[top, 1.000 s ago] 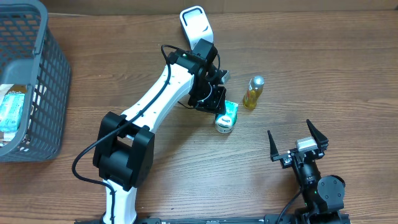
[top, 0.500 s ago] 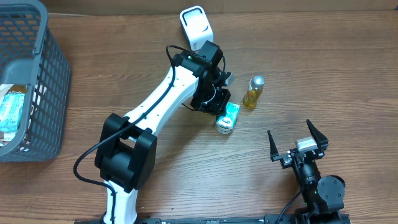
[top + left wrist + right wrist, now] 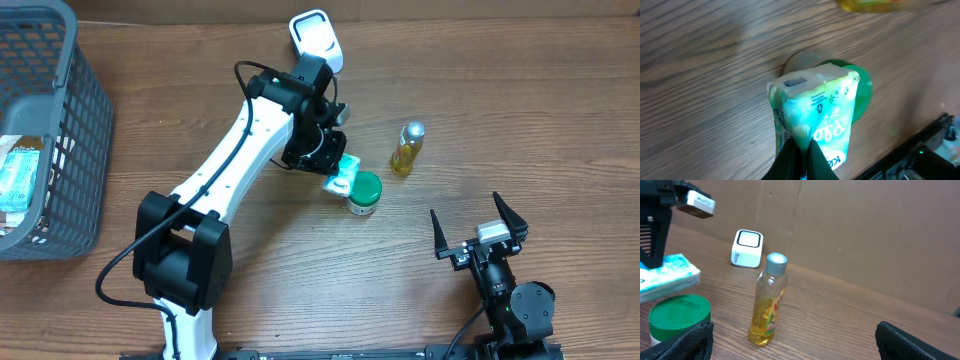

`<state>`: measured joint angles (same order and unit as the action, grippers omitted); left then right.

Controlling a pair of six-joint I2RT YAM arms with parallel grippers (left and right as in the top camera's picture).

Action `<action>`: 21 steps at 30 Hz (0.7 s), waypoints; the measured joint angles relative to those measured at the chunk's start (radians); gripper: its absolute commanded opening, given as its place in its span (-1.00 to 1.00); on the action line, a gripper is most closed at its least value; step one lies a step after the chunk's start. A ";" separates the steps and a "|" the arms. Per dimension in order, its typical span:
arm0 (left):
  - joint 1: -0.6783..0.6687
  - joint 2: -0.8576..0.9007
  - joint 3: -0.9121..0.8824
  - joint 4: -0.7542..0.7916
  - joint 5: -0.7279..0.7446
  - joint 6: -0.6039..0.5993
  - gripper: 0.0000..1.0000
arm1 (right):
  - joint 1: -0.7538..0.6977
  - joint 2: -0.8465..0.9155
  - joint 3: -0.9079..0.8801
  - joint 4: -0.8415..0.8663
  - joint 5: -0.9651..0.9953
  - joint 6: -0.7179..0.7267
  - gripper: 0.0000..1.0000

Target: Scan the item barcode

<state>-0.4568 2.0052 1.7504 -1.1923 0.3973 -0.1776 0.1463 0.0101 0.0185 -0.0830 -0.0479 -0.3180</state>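
Two arms here: left arm (image 3: 245, 150) stretches far over the wooden table (image 3: 520, 80), left claw (image 3: 799, 150) pinches tight on a soft teal-and-white packet (image 3: 815, 112); right claw (image 3: 465, 206) sits wide open, empty.

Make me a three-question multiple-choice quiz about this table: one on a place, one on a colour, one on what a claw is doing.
1. Where is the white scanner? A. at the near edge of the table; B. in the middle; C. at the far side.
2. What colour is the jar lid? A. red; B. green; C. silver.
3. What is the left gripper doing? A. shut on the green-and-white packet; B. hanging open and empty; C. lying flat on the table.
Answers: 1 C, the overhead view shows it by the far edge. 2 B, it is green in every view. 3 A, its fingers pinch the packet's end.
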 measured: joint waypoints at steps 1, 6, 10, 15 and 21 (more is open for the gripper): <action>0.006 0.000 0.000 -0.006 -0.012 0.000 -0.91 | 0.000 0.000 0.000 0.000 0.000 0.000 1.00; 0.041 0.000 0.000 -0.032 -0.069 -0.013 -0.91 | 0.000 0.000 0.000 -0.001 0.000 0.000 1.00; 0.058 0.000 0.000 -0.055 -0.155 -0.053 -0.92 | 0.000 0.000 0.000 0.000 0.000 0.000 1.00; 0.052 0.000 0.000 -0.072 -0.275 -0.113 -0.91 | 0.000 0.000 0.000 0.000 0.000 0.000 1.00; 0.016 0.000 -0.009 -0.023 -0.332 -0.148 -0.92 | 0.000 0.000 0.000 0.000 0.000 0.000 1.00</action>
<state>-0.4408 2.0048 1.7416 -1.2152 0.0658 -0.3256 0.1463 0.0101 0.0185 -0.0830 -0.0479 -0.3180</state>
